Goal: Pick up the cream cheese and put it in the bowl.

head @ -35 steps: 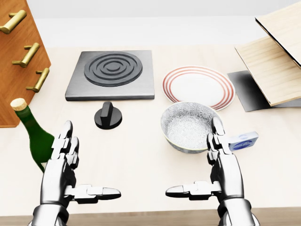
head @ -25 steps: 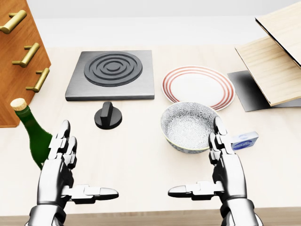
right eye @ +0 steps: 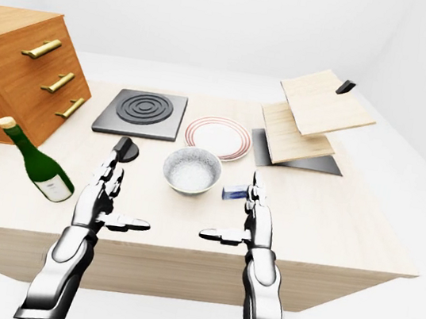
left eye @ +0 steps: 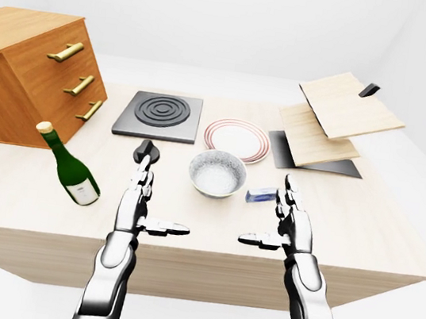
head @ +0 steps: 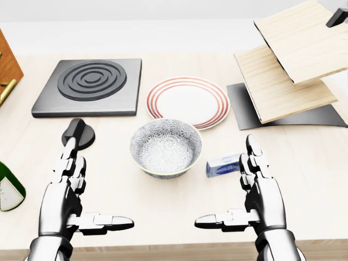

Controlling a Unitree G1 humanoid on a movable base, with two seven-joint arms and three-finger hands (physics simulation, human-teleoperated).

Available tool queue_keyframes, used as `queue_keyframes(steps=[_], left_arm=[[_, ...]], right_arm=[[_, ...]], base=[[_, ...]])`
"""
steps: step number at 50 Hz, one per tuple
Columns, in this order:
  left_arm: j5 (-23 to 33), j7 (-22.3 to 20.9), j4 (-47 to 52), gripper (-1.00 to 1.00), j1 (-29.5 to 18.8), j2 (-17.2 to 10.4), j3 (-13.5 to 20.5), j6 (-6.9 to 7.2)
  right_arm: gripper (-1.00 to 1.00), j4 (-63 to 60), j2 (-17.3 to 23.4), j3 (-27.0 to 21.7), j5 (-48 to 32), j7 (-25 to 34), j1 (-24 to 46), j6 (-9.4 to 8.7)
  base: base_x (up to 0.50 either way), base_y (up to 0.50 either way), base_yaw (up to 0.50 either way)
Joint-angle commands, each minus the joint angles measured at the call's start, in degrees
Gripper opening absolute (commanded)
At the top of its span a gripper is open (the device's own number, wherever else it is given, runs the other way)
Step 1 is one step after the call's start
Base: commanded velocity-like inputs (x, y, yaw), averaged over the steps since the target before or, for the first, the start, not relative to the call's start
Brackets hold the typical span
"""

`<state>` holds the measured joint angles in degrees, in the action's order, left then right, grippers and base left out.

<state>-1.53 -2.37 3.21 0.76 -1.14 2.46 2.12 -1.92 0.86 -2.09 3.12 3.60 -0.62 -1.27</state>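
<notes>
View has shifted right; your right hand [head: 247, 187] hangs open, empty, beside untouched cream cheese [head: 223, 165]; bowl [head: 166, 148] still unfilled.

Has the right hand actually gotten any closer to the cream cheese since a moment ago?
Cannot tell. The whole head view slid left, so the camera moved; right hand sits just right of the cream cheese now.
</notes>
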Motion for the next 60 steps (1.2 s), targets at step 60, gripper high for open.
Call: queue_keyframes(steps=[60], left_arm=[[-1.3, -0.8, 3.6, 1.0, 1.6, 0.1, 0.6, 1.47]], right_arm=[[1.0, 32.2, 1.0, 1.4, -20.4, -23.8, 17.6, 6.27]], base=[[0.08, -0.02, 0.0]])
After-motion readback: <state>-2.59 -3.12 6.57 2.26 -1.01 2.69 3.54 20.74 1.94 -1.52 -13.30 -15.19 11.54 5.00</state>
